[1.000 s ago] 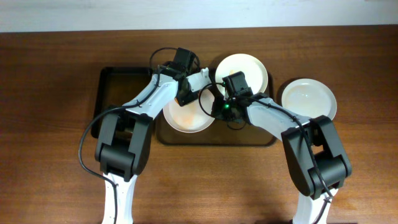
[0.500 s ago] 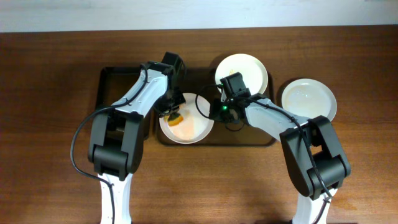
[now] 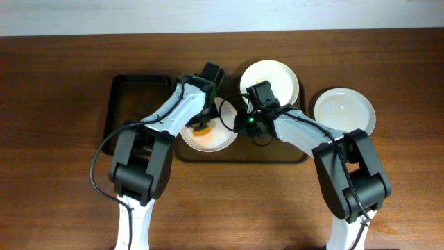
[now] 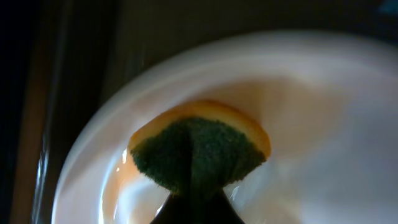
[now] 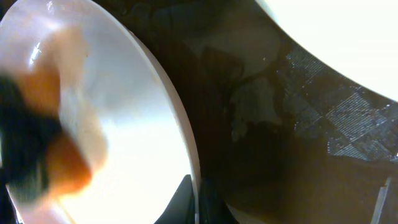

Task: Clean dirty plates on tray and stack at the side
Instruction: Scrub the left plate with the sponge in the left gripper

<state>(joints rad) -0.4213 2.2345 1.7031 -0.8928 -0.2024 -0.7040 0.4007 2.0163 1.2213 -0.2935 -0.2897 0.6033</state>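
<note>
Dark wood worktop carries the brown tray. At the tray's left end lies the smeared plate, its floor tinted orange. A green-and-orange sponge presses on that plate, pinched narrow in the left pincer, whose dark fingers show only at the lower edge of the wrist view. The right pincer is clamped on the same plate's right rim, one finger on each side. A second plate, plain white, lies at the tray's far edge, just beside the right pincer. A third plate rests off the tray on the worktop, to the right.
</note>
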